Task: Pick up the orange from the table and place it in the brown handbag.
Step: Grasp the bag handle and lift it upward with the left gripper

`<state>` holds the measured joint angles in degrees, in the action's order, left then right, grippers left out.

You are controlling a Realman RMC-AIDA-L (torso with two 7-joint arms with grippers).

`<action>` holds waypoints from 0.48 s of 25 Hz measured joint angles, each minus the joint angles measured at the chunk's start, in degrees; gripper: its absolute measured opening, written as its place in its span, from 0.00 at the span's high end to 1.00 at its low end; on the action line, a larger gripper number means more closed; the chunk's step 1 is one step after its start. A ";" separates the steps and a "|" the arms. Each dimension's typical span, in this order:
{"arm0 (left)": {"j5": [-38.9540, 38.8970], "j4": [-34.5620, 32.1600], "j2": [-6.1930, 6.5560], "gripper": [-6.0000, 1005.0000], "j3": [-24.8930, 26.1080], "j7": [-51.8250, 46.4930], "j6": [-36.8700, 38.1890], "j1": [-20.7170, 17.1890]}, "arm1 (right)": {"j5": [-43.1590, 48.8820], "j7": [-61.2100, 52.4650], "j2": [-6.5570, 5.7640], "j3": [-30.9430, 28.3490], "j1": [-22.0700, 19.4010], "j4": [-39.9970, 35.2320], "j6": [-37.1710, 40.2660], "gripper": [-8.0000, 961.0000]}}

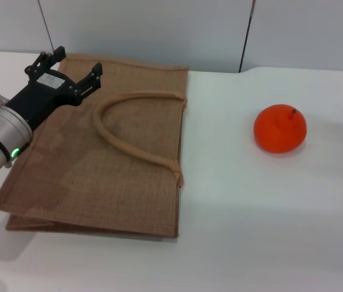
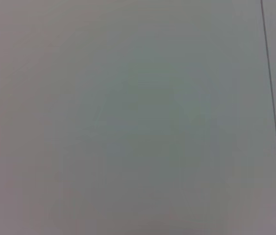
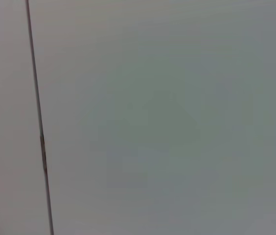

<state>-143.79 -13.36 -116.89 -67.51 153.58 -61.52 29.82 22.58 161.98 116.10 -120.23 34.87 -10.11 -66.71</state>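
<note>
Coarse woven brown handbag [image 1: 98,164] — smooth matt table [image 1: 269,213] — dimpled orange [image 1: 280,128]

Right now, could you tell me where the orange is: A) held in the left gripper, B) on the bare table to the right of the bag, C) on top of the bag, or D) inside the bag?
B: the orange sits on the white table, apart from the flat brown bag; the open left gripper over the bag holds nothing.

Bright even overhead light; soft shadows beneath orange [image 1: 280,128] and brown handbag [image 1: 98,158]; wrist views featureless grey.
</note>
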 joint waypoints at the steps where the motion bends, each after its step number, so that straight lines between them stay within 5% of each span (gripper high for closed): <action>1: 0.00 0.00 0.00 0.13 0.02 -0.01 0.00 0.01 | 0.00 0.00 0.00 0.00 0.01 0.00 0.00 0.10; 12: 0.00 0.00 0.00 0.13 0.10 -0.04 -0.01 0.07 | 0.00 0.00 0.00 0.00 0.10 0.01 0.00 0.10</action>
<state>-143.79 -13.36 -116.89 -67.41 153.55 -61.52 29.88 22.58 161.98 116.10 -120.23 34.96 -10.10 -66.71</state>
